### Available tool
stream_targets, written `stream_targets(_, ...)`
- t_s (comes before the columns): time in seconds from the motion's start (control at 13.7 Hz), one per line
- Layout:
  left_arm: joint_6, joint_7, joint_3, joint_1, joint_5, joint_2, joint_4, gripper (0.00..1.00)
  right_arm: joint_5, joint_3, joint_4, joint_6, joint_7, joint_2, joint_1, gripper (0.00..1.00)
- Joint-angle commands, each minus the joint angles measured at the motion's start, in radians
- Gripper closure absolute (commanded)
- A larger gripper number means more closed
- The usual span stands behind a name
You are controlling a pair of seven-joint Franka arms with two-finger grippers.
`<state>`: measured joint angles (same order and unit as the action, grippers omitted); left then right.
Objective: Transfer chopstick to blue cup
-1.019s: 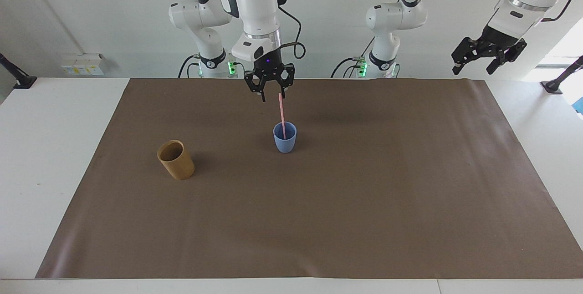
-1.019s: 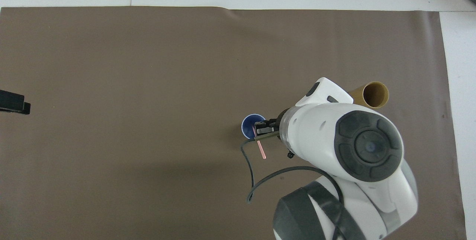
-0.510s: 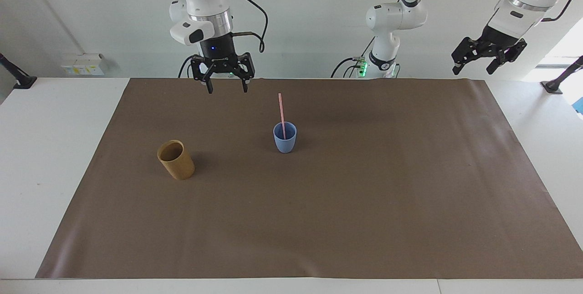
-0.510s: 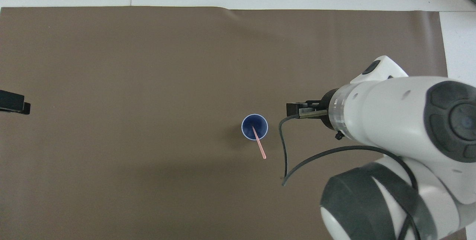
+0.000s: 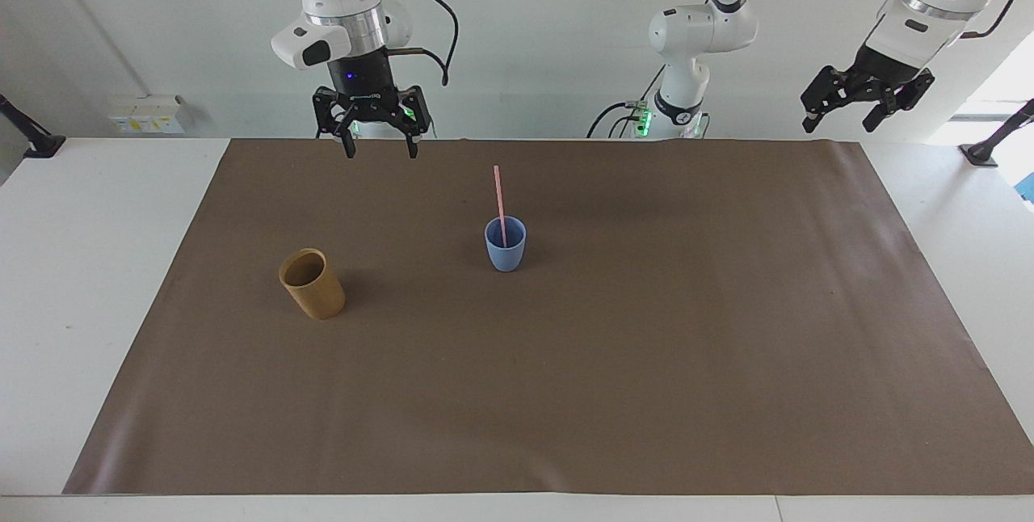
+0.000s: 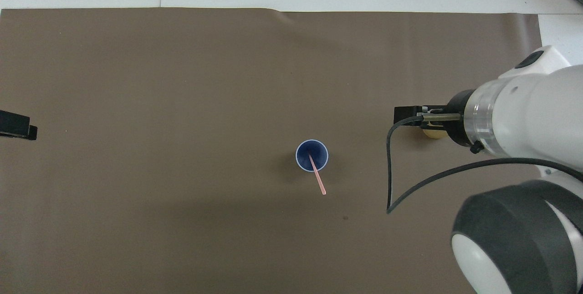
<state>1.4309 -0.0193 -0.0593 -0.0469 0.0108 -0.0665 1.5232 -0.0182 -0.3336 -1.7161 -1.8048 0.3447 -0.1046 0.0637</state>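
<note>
The right gripper (image 5: 380, 149), jaws spread and empty, has drawn away from the chopstick (image 5: 500, 205) toward its own base.

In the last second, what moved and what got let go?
The right gripper opened off the chopstick, rose and swung away toward its own end of the table, empty. The chopstick stayed standing in the blue cup, leaning toward the robots. The brown cup did not move, and the left gripper waits open at its end as before.

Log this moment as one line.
chopstick: standing in blue cup | right gripper: open, empty | left gripper: open, waiting
</note>
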Motion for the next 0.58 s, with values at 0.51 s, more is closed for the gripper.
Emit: stream_targets(0.51,0.019,-0.008,-0.004,0.028,-0.009,-0.016,0.021,0.0,-0.002,0.031,0.044,0.106,-0.033,0.017,0.031,0.0)
